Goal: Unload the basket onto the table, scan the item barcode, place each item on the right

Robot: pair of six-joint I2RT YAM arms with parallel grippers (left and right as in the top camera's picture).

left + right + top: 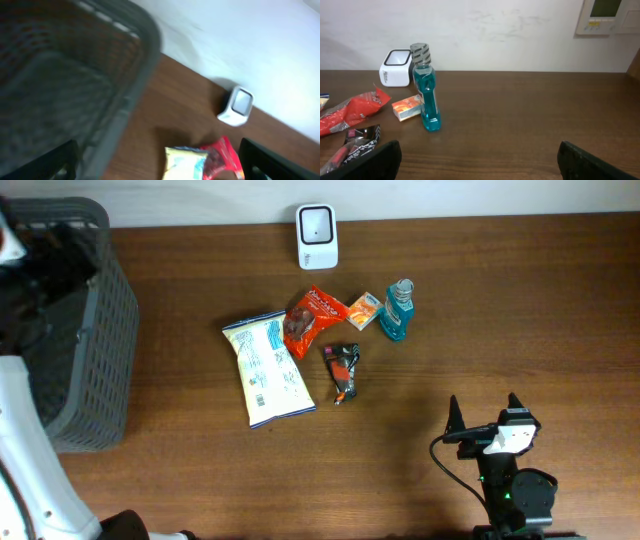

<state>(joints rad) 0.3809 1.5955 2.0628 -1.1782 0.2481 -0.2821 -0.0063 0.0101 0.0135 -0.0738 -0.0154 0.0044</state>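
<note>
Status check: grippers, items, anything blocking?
Left gripper open by basket. Right gripper open, empty. Blue bottle upright, chip bag flat, both untouched near scanner. Nothing between them and right gripper.

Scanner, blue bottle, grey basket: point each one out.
Scanner (317, 230): overhead view, on its top face.
Blue bottle (427, 97): right wrist view, on the liquid-filled body.
Grey basket (112, 350): overhead view, on the mesh wall facing the items.

Ahead-left of the right gripper (483, 402) stands the blue plastic bottle (398, 310), the small orange box (363, 310) just left of it, the white boxy scanner (317, 236) behind them, the red pouch (308, 320), black wrapper (343, 370) and white chip bag (268, 368) farther left.
</note>
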